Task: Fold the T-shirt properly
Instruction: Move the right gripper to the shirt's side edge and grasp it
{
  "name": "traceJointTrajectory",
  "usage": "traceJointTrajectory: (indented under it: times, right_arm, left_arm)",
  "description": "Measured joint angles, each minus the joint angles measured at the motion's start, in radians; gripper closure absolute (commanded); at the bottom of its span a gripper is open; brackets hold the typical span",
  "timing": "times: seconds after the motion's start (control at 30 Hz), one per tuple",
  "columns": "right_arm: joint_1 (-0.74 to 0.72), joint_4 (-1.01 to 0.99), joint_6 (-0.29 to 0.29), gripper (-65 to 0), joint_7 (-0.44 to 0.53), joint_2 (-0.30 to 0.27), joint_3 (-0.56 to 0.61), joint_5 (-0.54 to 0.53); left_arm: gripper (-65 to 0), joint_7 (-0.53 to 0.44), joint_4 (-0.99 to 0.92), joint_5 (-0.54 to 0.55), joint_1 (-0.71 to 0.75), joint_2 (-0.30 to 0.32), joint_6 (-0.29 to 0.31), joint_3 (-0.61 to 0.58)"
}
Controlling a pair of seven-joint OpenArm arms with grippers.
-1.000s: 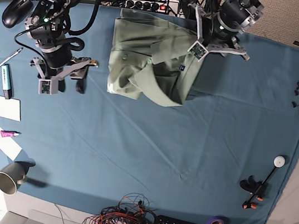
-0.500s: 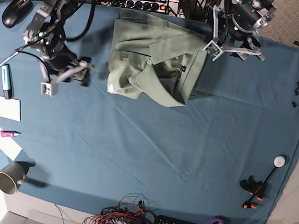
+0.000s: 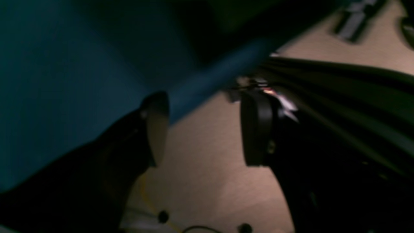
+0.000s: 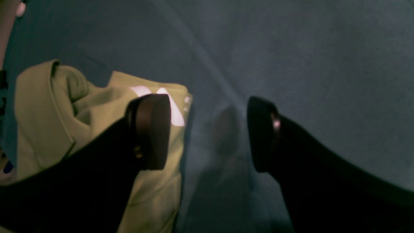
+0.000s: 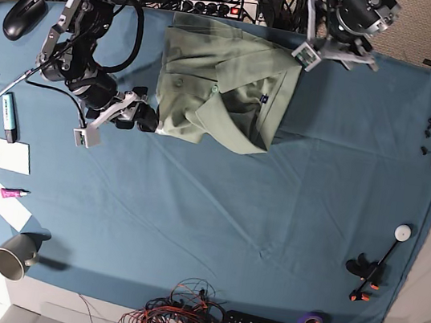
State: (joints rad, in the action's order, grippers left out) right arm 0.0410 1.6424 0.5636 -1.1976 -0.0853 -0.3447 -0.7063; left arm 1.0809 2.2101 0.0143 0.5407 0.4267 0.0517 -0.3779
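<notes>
My right gripper [image 4: 207, 132] is low over the blue cloth [image 4: 291, 58]. Its jaws are spread wide and hold nothing. One finger [image 4: 152, 129] sits in front of the T-shirt [image 4: 97, 129], and the other is over bare cloth. I cannot tell if the finger touches the shirt. In the base view my right gripper [image 5: 137, 113] is just beside the shirt's side edge, at the corner nearer the front of the table.

The T-shirt [image 5: 219, 85] is pale green. It lies in a rumpled, partly folded heap near the far edge of the table, a bit toward my right arm's side. Its collar and little buttons show on top. A small white tag shows at the corner next to my right gripper.

My left gripper [image 3: 203, 129] is up at the far edge of the table, past the shirt's far corner. Its jaws are spread too, and nothing is between them. Its view is dark and blurry. I see the edge of the blue cloth [image 3: 64, 81] on one side and the tan floor [image 3: 200, 181] under the gap. In the base view my left gripper [image 5: 334, 49] is near the shirt's far corner but not on it.

Around the table edges lie small things: a black mouse [image 5: 22, 15], a grey cup [image 5: 16, 255], some pens [image 5: 9, 116] and white paper notes [image 5: 13, 155], and a bunch of red wires [image 5: 176, 318].
</notes>
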Motion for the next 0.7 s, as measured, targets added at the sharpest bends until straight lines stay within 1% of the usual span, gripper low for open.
traceJointTrajectory:
  times: [0.07,0.4,0.43,0.47,0.5,0.6,0.63,0.67,0.7]
  right_arm:
    - [0.000,0.000,0.017,-36.9,-0.019,0.000,0.011,-0.025]
    - [0.001,-0.001,0.018,-36.7,-0.021,0.000,0.124,-0.028]
    - [0.001,-0.001,0.018,-35.2,-0.021,0.000,0.132,-0.028]
    - [0.001,-0.001,0.018,-31.0,-0.021,0.000,0.139,-0.028]
    - [0.001,-0.001,0.020,-25.1,-0.020,0.000,0.145,-0.027]
    - [0.001,-0.001,0.020,-3.2,-0.017,0.000,0.149,0.014]
    - [0.001,-0.001,0.021,0.0,-0.015,0.000,0.149,0.027]
    - [0.001,-0.001,0.021,0.0,-0.014,0.000,0.149,0.029]
    - [0.000,-0.001,0.021,0.0,-0.014,0.000,0.149,0.033]
  left_arm:
    - [-35.6,-0.017,0.000,0.022,0.002,0.000,0.001,-0.001]
    - [-35.6,-0.019,0.000,0.021,0.001,-0.003,0.002,0.000]
    - [-35.6,-0.019,0.000,0.021,0.001,-0.003,0.002,0.000]
    - [-35.6,-0.019,0.000,0.021,0.001,-0.003,0.002,0.000]
    - [-35.6,-0.027,0.000,0.021,0.002,-0.003,0.002,0.000]
    - [-35.5,-0.042,0.000,0.036,0.001,-0.002,0.002,0.000]
    - [-35.4,-0.042,0.000,0.046,0.001,-0.003,0.002,0.000]
    - [-35.4,-0.048,0.000,0.061,0.001,-0.003,0.006,0.000]
    - [-35.4,-0.063,0.000,0.077,0.001,-0.003,0.023,0.000]
